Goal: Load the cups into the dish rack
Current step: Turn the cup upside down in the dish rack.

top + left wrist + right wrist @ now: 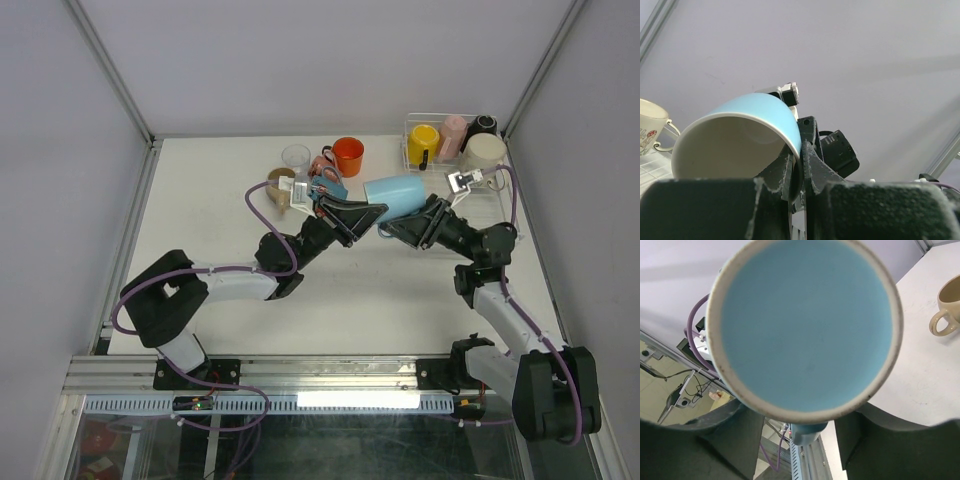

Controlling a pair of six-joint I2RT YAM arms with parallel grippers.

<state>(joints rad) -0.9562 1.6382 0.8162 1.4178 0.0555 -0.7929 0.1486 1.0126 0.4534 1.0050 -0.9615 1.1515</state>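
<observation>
Aloft: a light-blue mug [395, 192] hangs on its side above the tabletop [220, 180], between the two grippers.
Left gripper [800, 150]: pinched tight on the mug's rim.
Right gripper [395, 228]: fingers spread either side of the mug's handle; whether they press it, I cannot tell.
Dish rack [407, 130]: just beyond the right gripper, four cups inside: yellow mug [423, 143], pink mug [453, 135], black mug [485, 125], beige mug [484, 152].
Waiting: five beyond the left gripper: orange mug [348, 156], clear tumbler [296, 156], rose mug [323, 165], teal mug [333, 188], tan mug [279, 185].
Progress: seemingly under halfway, with six cups to go.
</observation>
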